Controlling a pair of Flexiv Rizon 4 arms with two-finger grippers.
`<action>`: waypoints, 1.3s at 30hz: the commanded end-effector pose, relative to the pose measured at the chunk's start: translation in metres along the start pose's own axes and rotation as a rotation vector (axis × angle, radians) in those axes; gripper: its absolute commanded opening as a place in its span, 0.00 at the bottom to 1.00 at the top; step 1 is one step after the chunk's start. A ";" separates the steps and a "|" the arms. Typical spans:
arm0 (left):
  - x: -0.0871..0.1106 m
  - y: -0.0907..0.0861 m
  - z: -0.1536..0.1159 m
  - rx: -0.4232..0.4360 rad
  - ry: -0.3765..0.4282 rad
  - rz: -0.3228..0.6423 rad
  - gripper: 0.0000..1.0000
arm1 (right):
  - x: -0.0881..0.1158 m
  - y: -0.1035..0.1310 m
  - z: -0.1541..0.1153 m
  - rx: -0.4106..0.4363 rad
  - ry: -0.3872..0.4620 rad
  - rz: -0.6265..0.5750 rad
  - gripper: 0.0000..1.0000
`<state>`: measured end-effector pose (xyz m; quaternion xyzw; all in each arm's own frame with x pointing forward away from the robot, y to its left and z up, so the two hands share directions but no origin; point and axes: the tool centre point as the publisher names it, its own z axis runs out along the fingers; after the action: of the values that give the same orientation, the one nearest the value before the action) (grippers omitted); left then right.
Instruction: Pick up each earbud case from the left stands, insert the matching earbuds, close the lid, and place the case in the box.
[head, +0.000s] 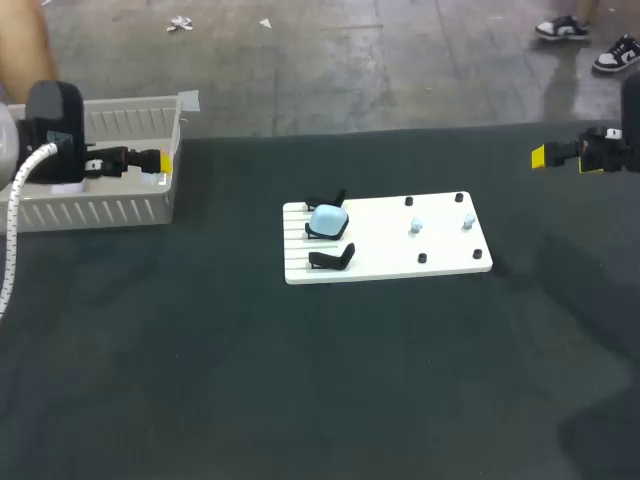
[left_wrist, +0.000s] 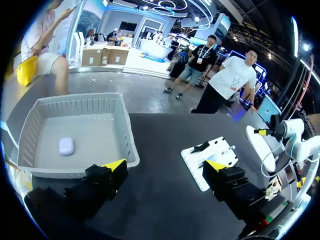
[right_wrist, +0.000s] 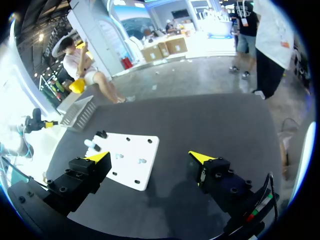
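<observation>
**A:** Where is the left end effector (head: 150, 160)?

**B:** At the upper left of the head view, over the grey box (head: 110, 210), close to the box's right wall. In its own wrist view the left end effector (left_wrist: 165, 167) is released: the two yellow tips stand wide apart with nothing between them.

**A:** Is anything in the box?

**B:** One white case (left_wrist: 66, 146). It lies on the box floor, ahead of the fingers and clear of the walls (left_wrist: 125, 135). The head view shows only part of it, just below the arm.

**A:** And the right end effector?

**B:** The right end effector (head: 545, 155) is at the upper right edge of the head view, above the dark worktop (head: 300, 400) and well apart from the board. Its wrist view shows it (right_wrist: 150, 159) spread open too, gripping nothing, with the white board (right_wrist: 131, 160) ahead of its fingers.

**A:** What is on the board?

**B:** The board (head: 400, 262) lies flat in the middle of the head view. Three black stands (head: 333, 260) line its left edge, and a pale blue case (head: 328, 220) sits on the middle one. I cannot tell whether its lid is up or down. Two small pale earbuds (head: 416, 228) stand on the right half of the board, among black pegs (head: 421, 258).
</observation>
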<state>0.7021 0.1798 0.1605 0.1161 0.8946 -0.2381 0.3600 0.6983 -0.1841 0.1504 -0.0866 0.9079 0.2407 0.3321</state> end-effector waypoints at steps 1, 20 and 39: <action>-0.001 -0.010 -0.003 0.168 -0.339 0.387 1.00 | 0.000 -0.001 0.001 -0.001 0.000 -0.001 1.00; -0.012 -0.028 0.009 0.322 -0.354 0.813 1.00 | 0.000 -0.001 0.001 -0.001 0.000 -0.001 1.00; 0.007 -0.065 0.048 0.436 -0.294 0.794 1.00 | 0.000 -0.001 0.001 -0.001 0.000 -0.001 1.00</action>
<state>0.6880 0.1114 0.1595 0.5056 0.7012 -0.2260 0.4491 0.6984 -0.1841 0.1504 -0.0865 0.9079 0.2407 0.3321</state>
